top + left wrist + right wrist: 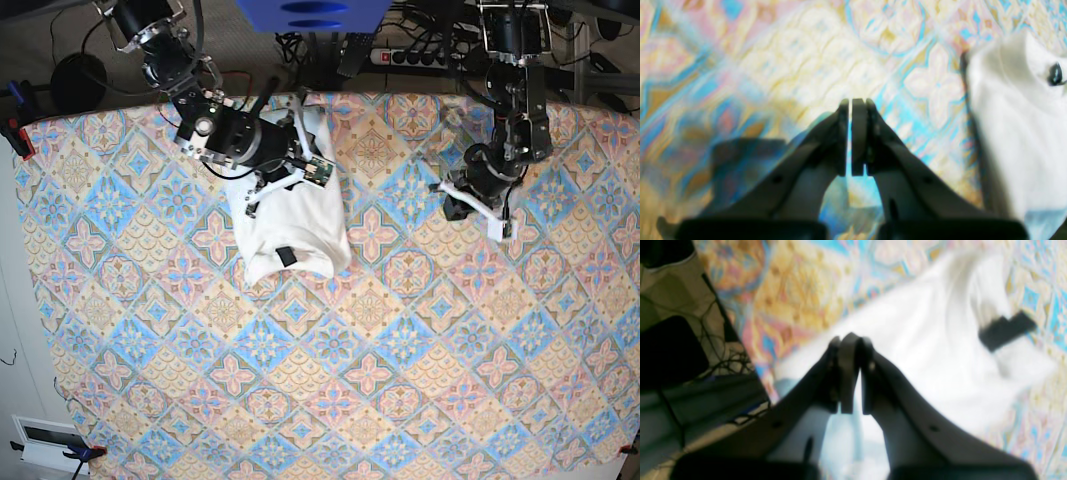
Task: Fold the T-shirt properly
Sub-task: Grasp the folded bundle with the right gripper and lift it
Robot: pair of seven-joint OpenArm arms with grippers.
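- Up close, the left gripper (850,136) has its jaws pressed together with only a sliver of light between the pads, and nothing is caught in them; it hangs over bare patterned tablecloth (773,66).
- Beside it in the left wrist view, the T-shirt (1017,133) shows as a white edge at the right of the frame, apart from the fingers.
- Over on the other side, the right gripper (850,373) is likewise drawn together; I cannot make out any cloth pinched between its pads, which hover above the white fabric rather than biting it.
- Beyond those fingers, the small dark tag (1005,328) lies on the plain white side of the shirt.
- Seen from the base view, the T-shirt (295,225) sits just left of the middle of the table as a compact, roughly rectangular bundle, with the right arm's gripper (300,165) at its far end and the left arm's gripper (470,205) well apart to the right, over the tablecloth (400,350).
- By my judgement the folding is largely done: sleeves and body appear gathered in, and both arms look clear of the cloth.
- Next, if anything, the bundle's slightly flared near edge wants squaring; that calls for opening a gripper, coming down on a corner, and avoiding dragging the layers apart.
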